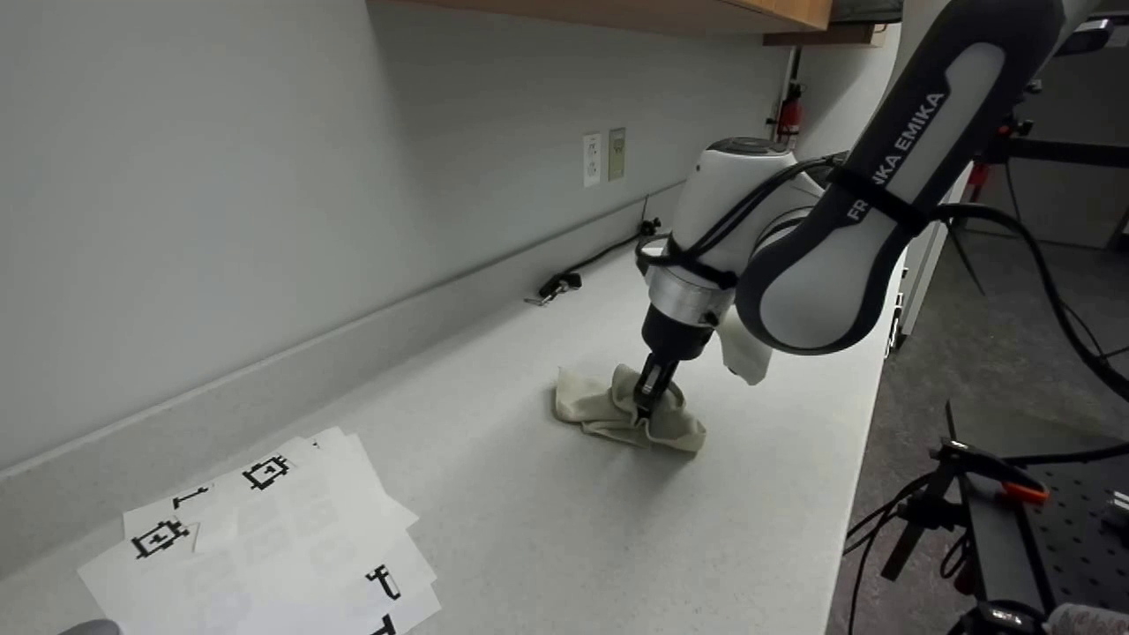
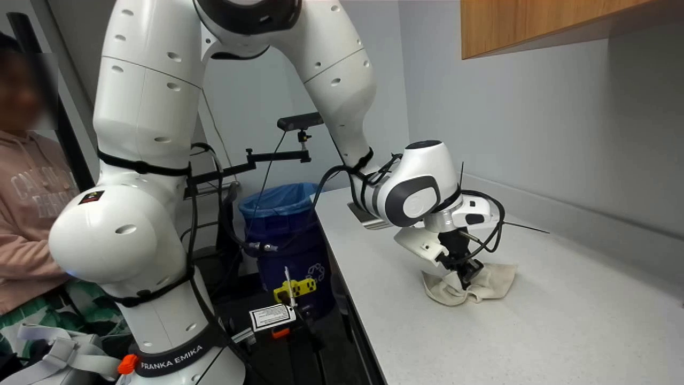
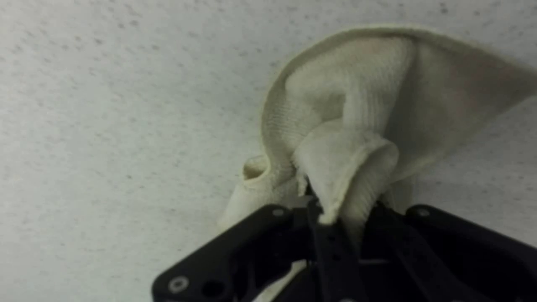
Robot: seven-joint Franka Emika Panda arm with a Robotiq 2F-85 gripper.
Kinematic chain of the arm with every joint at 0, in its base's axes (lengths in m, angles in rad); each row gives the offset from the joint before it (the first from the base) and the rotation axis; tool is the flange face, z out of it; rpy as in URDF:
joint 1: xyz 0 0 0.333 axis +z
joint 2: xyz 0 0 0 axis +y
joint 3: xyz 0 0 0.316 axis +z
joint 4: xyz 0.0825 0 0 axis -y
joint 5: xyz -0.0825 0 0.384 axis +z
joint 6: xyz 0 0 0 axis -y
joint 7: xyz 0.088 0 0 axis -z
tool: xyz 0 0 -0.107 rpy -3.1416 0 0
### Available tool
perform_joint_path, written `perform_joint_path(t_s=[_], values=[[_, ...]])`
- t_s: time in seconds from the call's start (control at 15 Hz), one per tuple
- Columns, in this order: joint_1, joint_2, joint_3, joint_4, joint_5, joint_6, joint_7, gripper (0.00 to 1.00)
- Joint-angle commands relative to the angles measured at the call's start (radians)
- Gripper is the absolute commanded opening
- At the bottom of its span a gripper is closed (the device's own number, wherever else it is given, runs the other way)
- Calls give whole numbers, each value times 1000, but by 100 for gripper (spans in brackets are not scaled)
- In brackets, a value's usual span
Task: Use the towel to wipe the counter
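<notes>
The beige towel (image 1: 586, 401) lies crumpled on the white speckled counter (image 1: 529, 529). In an exterior view it spreads to both sides of the gripper (image 2: 466, 283), its loose part (image 2: 494, 280) flat on the counter (image 2: 507, 347). My gripper (image 1: 646, 407) points down, slightly tilted, with its fingertips in the bunched middle of the towel. In the wrist view, a fold of the towel (image 3: 335, 155) is pinched between the two black fingers of the gripper (image 3: 346, 214). The towel's folds partly hide the fingertips.
Sheets of paper (image 1: 291, 547) with black printed marks lie at the counter's near left. A small black device with a cable (image 1: 560, 284) sits by the backsplash. A wooden cabinet (image 2: 534, 27) hangs above. A blue bin (image 2: 283, 214) stands beyond the counter's open edge.
</notes>
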Motion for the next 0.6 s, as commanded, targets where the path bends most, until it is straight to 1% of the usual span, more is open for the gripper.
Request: perform_joint_path(t_s=[0.0, 0.33, 0.4, 0.53], values=[[-19, 76, 120, 85, 21, -61, -40, 2], [-45, 104, 313, 121, 44, -90, -131, 2], [-46, 110, 338, 127, 46, -95, -148, 2], [-37, 116, 358, 135, 39, -110, -168, 2]])
